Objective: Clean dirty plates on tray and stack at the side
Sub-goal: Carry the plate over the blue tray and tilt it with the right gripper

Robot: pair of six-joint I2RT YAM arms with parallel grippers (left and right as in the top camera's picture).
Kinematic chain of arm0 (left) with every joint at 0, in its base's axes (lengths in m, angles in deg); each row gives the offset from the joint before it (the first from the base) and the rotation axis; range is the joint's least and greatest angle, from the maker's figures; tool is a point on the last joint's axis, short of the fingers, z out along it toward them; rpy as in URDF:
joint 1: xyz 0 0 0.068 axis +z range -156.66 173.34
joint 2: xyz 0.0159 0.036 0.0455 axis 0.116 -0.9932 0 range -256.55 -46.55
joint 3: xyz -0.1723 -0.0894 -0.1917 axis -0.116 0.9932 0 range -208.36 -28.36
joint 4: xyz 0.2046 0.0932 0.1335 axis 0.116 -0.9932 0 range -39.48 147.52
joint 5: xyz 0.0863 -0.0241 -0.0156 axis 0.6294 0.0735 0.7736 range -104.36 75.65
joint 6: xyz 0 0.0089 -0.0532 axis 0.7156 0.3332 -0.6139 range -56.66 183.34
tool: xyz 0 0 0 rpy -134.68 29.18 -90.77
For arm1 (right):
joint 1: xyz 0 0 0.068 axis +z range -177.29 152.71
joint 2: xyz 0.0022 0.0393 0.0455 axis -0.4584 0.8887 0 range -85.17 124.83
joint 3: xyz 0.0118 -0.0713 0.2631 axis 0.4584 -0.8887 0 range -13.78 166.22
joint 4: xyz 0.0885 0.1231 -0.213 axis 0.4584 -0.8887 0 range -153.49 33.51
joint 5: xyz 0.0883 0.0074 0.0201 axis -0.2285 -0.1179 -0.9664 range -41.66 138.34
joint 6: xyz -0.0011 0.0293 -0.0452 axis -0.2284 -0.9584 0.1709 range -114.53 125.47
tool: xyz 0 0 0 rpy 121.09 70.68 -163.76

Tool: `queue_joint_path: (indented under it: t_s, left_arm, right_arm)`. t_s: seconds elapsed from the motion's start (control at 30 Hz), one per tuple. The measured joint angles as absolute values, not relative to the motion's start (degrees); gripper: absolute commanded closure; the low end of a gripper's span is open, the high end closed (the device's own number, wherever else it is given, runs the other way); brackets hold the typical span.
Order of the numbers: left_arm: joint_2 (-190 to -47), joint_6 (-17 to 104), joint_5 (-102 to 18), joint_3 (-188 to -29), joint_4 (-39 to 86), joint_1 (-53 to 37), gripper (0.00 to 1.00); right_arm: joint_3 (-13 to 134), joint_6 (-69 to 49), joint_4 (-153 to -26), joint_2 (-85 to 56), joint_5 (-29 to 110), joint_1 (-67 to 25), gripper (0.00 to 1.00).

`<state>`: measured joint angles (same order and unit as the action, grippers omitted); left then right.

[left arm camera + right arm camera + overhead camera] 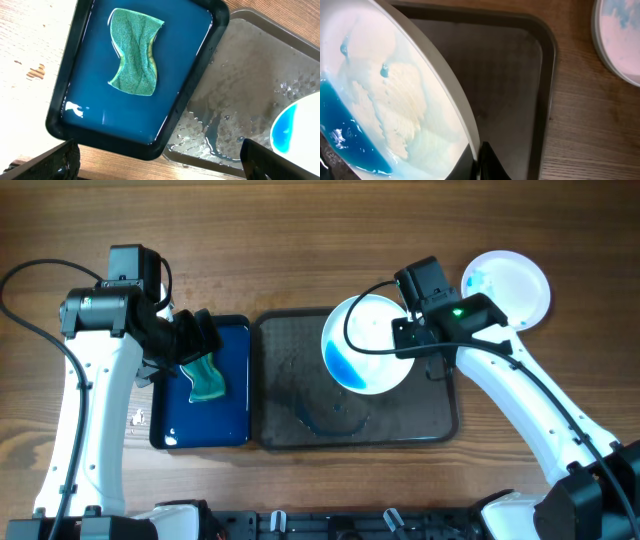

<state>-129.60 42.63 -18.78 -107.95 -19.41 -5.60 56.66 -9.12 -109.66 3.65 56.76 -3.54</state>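
Blue water (pixel 345 366) pools in the plate (pixel 372 330) grasped by the right pincer (pixel 408 338) above the tray (pixel 300 420), so cleaning seems unfinished; another plate (pixel 510 285) lies at two o'clock; left pincer (pixel 198 340) released.

From overhead the right arm (pixel 520 390) hides the plate's (pixel 365 345) right rim and the tray's (pixel 300 420) top-right corner. In the right wrist view that plate runs off the left and top edges, a second plate (pixel 620 35) runs off the right edge, and the right gripper (pixel 482 160) shows only as a dark sliver. The left fingers (pixel 280 160) are cut by their view's bottom edge; pale specks (pixel 138 416) beside the blue tray (pixel 225 420) are too small to tell.
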Motion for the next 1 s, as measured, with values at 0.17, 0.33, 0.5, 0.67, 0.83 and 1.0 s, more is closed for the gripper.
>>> queue_joint_path:
  t_s: [0.17,0.33,0.5,0.67,0.83,1.0]
  left_arm:
    - [-129.6,42.6,-18.8,-108.0,-19.4,-5.6,0.00]
    - [-129.6,42.6,-18.8,-108.0,-19.4,-5.6,0.00]
    - [-129.6,42.6,-18.8,-108.0,-19.4,-5.6,0.00]
    - [-129.6,42.6,-18.8,-108.0,-19.0,-5.6,0.00]
    - [-129.6,42.6,-18.7,-108.0,-16.0,-5.6,0.00]
    - [-129.6,41.9,-18.3,-108.0,-12.7,-4.9,0.00]
  right_arm:
    - [57.7,-8.0,-109.5,3.6,58.7,-3.5,0.96]
    - [60.0,-6.9,-108.4,3.6,60.5,-3.5,0.96]
    - [60.2,-6.6,-108.3,3.7,61.0,-3.5,0.96]
    - [60.2,-6.7,-108.3,3.7,54.9,-3.6,0.96]
    - [60.2,-14.5,-105.9,3.9,36.4,-3.5,0.96]
    - [60.3,-22.2,-104.0,4.8,25.9,-3.4,0.95]
